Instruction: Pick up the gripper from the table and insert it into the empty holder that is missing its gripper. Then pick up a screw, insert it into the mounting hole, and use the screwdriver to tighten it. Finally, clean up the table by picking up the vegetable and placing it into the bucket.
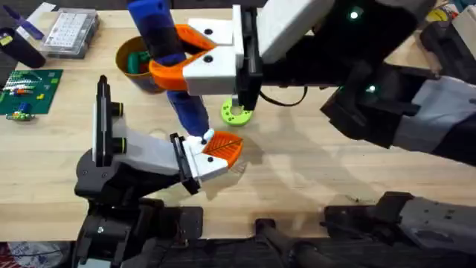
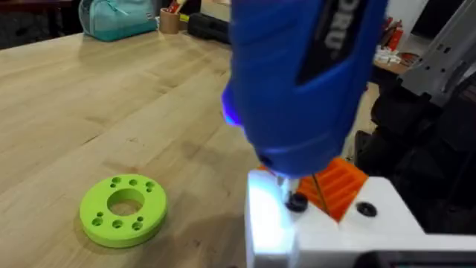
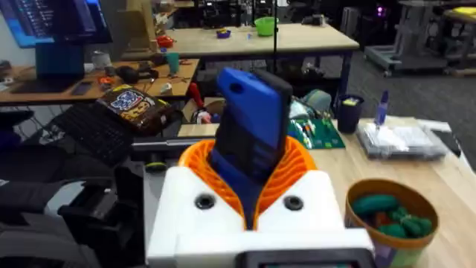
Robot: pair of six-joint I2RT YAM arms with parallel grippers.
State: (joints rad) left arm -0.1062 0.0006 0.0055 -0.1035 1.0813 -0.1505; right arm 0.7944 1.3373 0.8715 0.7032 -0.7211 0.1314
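Worktop carried bucket at back, left of centre. Right gripper, jaws clamped on screwdriver, held it tilted, bit down at left gripper. Left jaws' state: closed. Green disc just beside.

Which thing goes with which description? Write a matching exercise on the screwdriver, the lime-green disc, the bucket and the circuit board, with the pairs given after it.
Things:
1. screwdriver
2. lime-green disc
3. bucket
4. circuit board

Descriptions:
A. holds green toy pieces
B. clamped in the right gripper
C. at the left edge of the table
D. lies flat on bare wood, mid-table

Pairs: 1-B, 2-D, 3-A, 4-C
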